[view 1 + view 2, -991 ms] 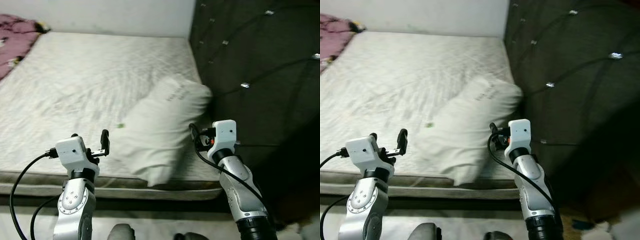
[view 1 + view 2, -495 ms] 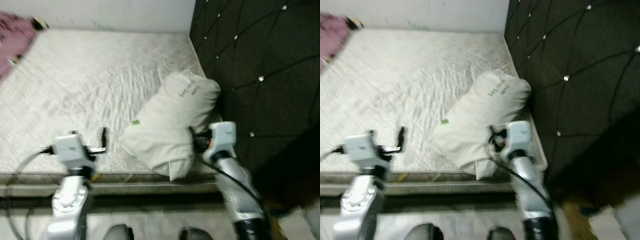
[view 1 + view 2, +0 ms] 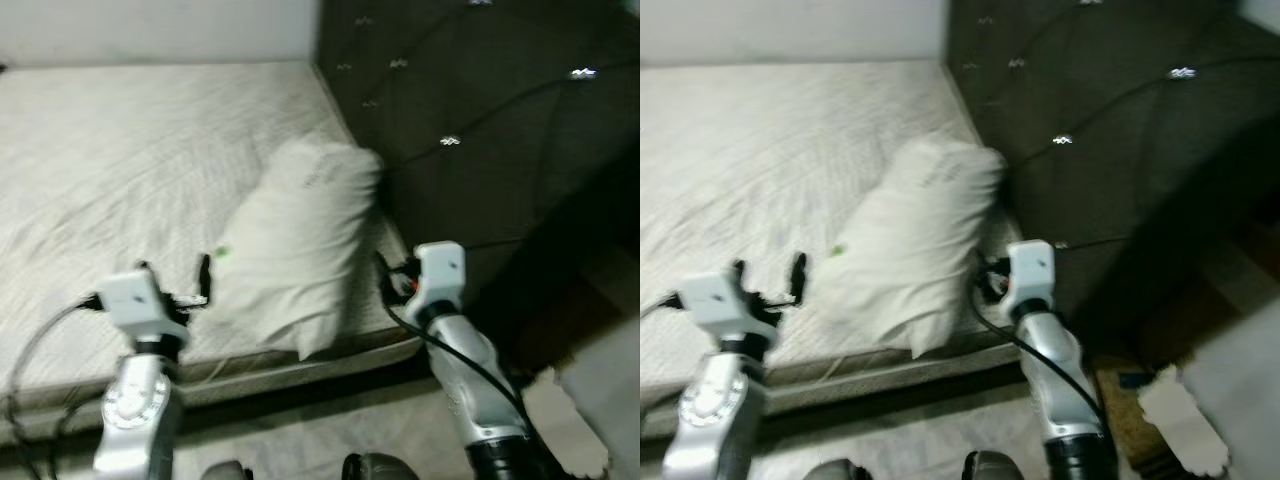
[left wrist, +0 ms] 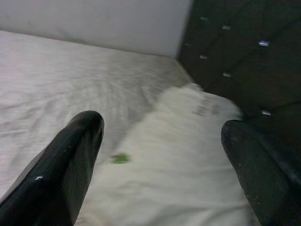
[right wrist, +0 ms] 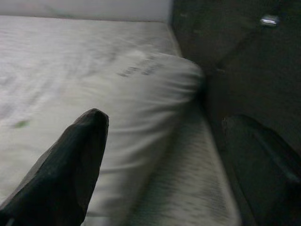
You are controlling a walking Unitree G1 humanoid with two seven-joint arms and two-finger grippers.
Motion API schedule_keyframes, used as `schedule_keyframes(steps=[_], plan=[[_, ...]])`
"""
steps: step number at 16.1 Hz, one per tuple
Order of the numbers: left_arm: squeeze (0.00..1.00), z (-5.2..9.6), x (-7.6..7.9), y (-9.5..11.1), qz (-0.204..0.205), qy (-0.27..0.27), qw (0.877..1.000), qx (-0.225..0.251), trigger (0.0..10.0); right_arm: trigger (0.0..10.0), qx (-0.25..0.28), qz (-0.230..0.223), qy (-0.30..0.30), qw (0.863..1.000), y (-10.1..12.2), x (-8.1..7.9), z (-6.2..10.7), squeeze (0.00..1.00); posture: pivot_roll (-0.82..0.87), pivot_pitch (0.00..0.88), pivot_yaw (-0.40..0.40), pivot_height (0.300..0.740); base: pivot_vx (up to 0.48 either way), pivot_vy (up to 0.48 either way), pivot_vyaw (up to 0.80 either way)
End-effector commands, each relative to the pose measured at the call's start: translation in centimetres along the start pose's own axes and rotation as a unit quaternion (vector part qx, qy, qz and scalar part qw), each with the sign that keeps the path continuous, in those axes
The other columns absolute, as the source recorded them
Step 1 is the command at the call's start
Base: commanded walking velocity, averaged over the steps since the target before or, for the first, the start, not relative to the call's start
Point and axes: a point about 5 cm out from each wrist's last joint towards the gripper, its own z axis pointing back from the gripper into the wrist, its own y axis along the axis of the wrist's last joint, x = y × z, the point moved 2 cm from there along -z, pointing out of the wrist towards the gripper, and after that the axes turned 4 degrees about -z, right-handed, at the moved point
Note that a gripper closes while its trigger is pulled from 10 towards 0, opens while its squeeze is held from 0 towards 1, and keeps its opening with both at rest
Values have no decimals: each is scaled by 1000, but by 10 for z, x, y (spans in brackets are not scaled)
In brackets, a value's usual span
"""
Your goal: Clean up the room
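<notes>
— Where do we stand, and what lies before us?

— We face a bed with a bare quilted mattress [image 3: 120, 150]. A white pillow [image 3: 290, 245] lies on its right side, its far end just beside the dark tufted headboard [image 3: 470, 120] that runs along the right, its near end at the mattress's near edge. A pale wall [image 3: 150, 30] rises behind the bed.

— Is there any writing on the pillow?

— We see dark print near its far end, too blurred to read. A small green mark [image 3: 222, 254] sits at the pillow's left edge.

— And our grippers?

— The left gripper [image 3: 203, 275] hovers over the near part of the mattress, just left of the pillow; in the left wrist view its fingers [image 4: 66, 165] are spread wide with the pillow between them, holding nothing. The right gripper [image 3: 385, 270] is just right of the pillow's near end, by the mattress edge; in its wrist view the fingers [image 5: 70, 160] also stand wide apart, empty, with the pillow and headboard ahead.

— Anything on the floor?

— We make out something pale [image 3: 1180, 410] at the near right, too blurred to name.
</notes>
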Motion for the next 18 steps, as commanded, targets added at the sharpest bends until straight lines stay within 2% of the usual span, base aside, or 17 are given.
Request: schedule_keyframes(steps=[1,3,10,18], plan=[[0,2,-5,1,-5,4,1000,-2,10000,10000,8,-2,9,1000,6,-6,-2,0,39,116,-16,740,341,0,0],[0,2,-4,1,1,0,1000,-3,10000,10000,9,-2,10,1000,6,-6,-2,0,39,116,-16,740,319,0,0],[0,1,-3,1,-2,1,1000,-3,10000,10000,13,8,16,1000,7,-7,-3,0,44,112,-15,740,0,0,0],[0,1,-3,-1,-3,7,1000,-7,10000,10000,14,-5,25,1000,7,-9,-3,0,45,121,-15,740,0,0,0]])
